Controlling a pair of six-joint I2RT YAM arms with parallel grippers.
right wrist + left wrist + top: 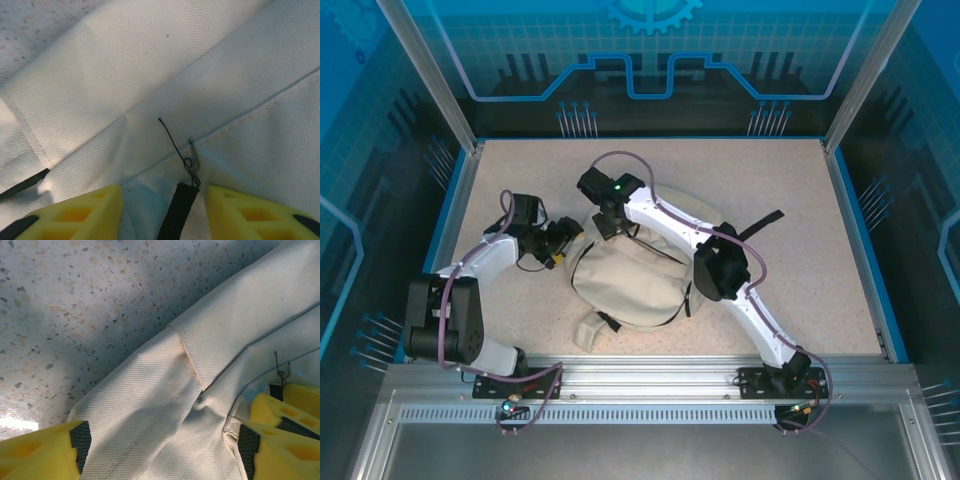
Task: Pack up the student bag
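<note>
Bag-opening seems underway on the soft cream fabric backpack [625, 285]: left gripper [160, 440] gapes over a seam fold [186, 357], right gripper [164, 200] gapes astride a black fabric tab [177, 212], likely needing pinching next.

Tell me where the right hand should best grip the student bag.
Probably the black tab on the student bag, from straight above: it lies between the open fingers of the right hand; the cloth around is flat, hard to pinch.

The top camera looks down from high up behind at the whole worktop [800, 200]. Both wrist cameras look down, very near, at one bag [630, 285] [165, 405] [200, 75].
</note>
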